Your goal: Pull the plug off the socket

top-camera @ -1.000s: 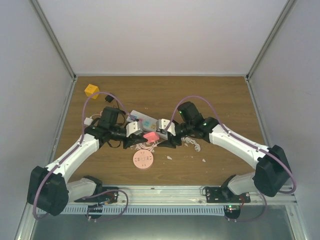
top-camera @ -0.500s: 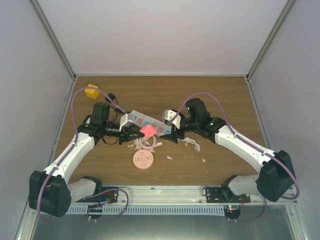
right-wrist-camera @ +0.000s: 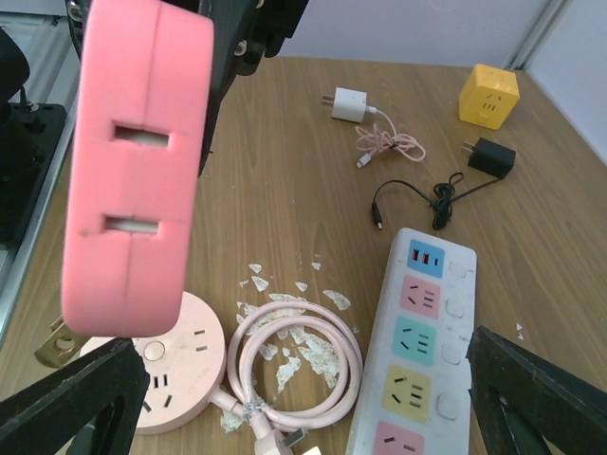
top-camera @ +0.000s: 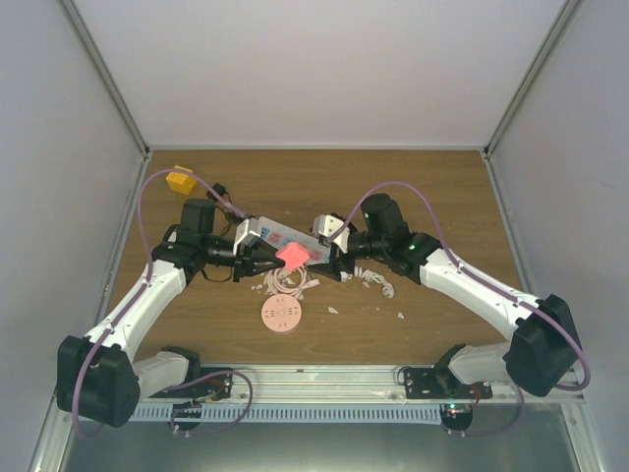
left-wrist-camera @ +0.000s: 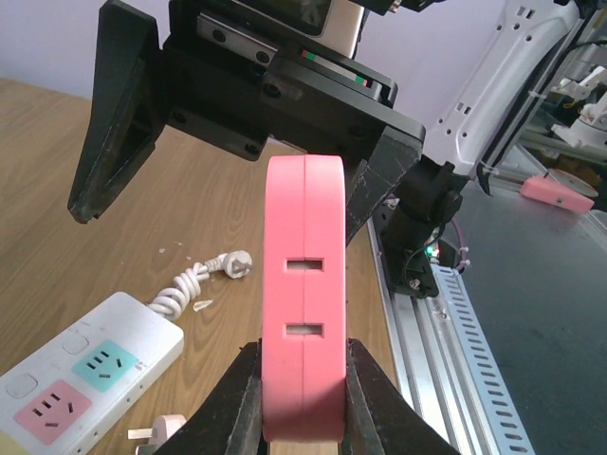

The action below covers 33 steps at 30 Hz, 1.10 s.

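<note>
Pink in colour, the flat plastic plug with two slots (left-wrist-camera: 303,294) is pinched between the two fingers of the left claw (left-wrist-camera: 302,398). The fingers press on its two broad sides, and the plug stands up out of them with its slotted edge toward the wrist camera. It is in the air, apart from every socket.

The long white power strip with coloured sockets (top-camera: 270,233) lies flat on the brown wooden table (top-camera: 432,197), under and a little behind the left claw (top-camera: 278,258). In the left wrist view one end of it shows low on the left of the claw.

The right claw (right-wrist-camera: 303,379) is spread wide and holds nothing. The plug (right-wrist-camera: 137,171) hangs just ahead of it, high and toward its left finger in its own view. The power strip (right-wrist-camera: 417,341) lies below the opening, far below the other finger; that finger does not touch it.

Under the right claw there are also a coiled pink cable (right-wrist-camera: 299,365) with white crumbs around it and a round pink socket disc (right-wrist-camera: 175,365). Farther ahead of this claw lie a white charger (right-wrist-camera: 348,102), a black adapter (right-wrist-camera: 491,156) and a yellow cube (right-wrist-camera: 488,95).
</note>
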Each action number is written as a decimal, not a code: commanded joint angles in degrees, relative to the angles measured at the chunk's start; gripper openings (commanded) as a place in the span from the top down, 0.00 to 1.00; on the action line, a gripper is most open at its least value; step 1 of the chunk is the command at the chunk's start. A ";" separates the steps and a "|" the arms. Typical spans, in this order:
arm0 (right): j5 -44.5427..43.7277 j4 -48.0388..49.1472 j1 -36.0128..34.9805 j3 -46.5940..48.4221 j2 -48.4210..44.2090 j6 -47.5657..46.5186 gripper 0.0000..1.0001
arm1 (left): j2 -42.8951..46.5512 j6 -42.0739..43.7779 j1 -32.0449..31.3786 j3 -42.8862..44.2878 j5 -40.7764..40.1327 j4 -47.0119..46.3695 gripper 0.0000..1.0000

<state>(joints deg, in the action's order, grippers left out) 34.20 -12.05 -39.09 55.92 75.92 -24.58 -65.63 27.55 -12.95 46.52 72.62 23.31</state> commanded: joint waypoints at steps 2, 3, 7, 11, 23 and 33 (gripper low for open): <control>0.78 1.87 -0.69 0.11 -0.75 0.75 0.08 | -0.27 -0.57 0.12 0.60 1.48 -3.07 1.00; 0.91 1.84 -0.72 0.16 -0.84 0.83 0.08 | -0.37 -0.60 0.00 0.51 1.17 -3.27 1.00; 1.13 1.93 -0.82 0.52 -0.89 1.79 0.08 | -0.83 -1.61 -0.34 0.35 0.05 -4.48 1.00; 0.83 1.91 -0.94 1.62 -0.40 2.82 0.09 | -1.56 -2.06 -1.12 0.46 -0.66 -4.79 1.00; -3.70 3.35 -1.10 1.58 0.23 3.40 0.12 | -2.24 0.34 -3.35 0.47 -1.83 -3.23 1.00; -4.80 3.59 -1.03 1.56 0.45 3.35 0.13 | -1.93 2.27 -4.62 -0.20 -2.53 -2.10 1.00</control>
<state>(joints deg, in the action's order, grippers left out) 32.18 -11.57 -40.03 55.94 75.92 -22.04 -67.72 27.99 -16.12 46.50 68.16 20.95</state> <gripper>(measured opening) 0.872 0.160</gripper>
